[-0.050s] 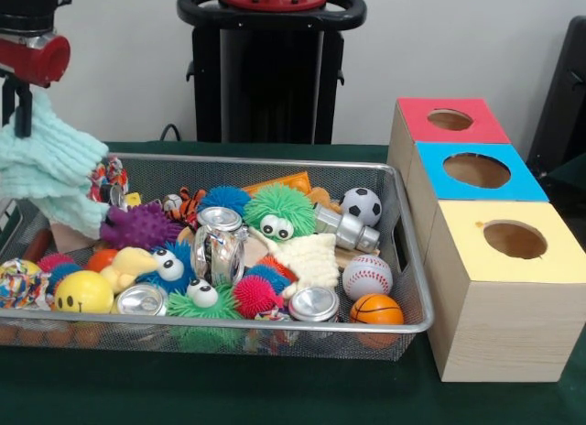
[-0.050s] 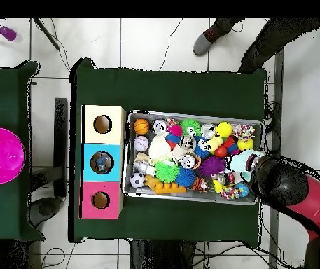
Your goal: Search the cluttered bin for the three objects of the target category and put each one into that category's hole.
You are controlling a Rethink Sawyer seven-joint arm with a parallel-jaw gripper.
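Dark green tabletop (image 1: 229,397) before a pale wall, with tiled floor around it in the overhead view. On it, a wire-mesh bin (image 1: 403,260) packed with toys. Just beside the bin, a row of three wooden boxes, each with one round hole on top: red box (image 1: 490,127), blue box (image 1: 526,182), yellow box (image 1: 458,237). From above, something small shows inside the blue box's hole; the other two holes look dark.

At the picture's left in the front view, the red and black arm (image 1: 32,54) comes down to the gripper (image 1: 16,109). It is pinched shut on a mint-green knitted cloth (image 1: 50,173) that covers the tips. Ribbed, soft and folded in thick layers, the cloth hangs above the bin's end, its lower edge just over a purple spiky ball (image 1: 137,225). In the overhead view it appears as a pale patch at the arm's end, inside the bin's rim.

Among the clutter below:
- a green fuzzy toy (image 1: 279,210) with googly eyes;
- a blue fuzzy toy (image 1: 174,260);
- a yellow smiley ball (image 1: 82,292);
- a cream knitted piece (image 1: 307,258);
- silver cans (image 1: 314,304);
- a soccer ball (image 1: 361,205), a baseball (image 1: 367,277) and an orange basketball (image 1: 376,309) at the end nearest the boxes.
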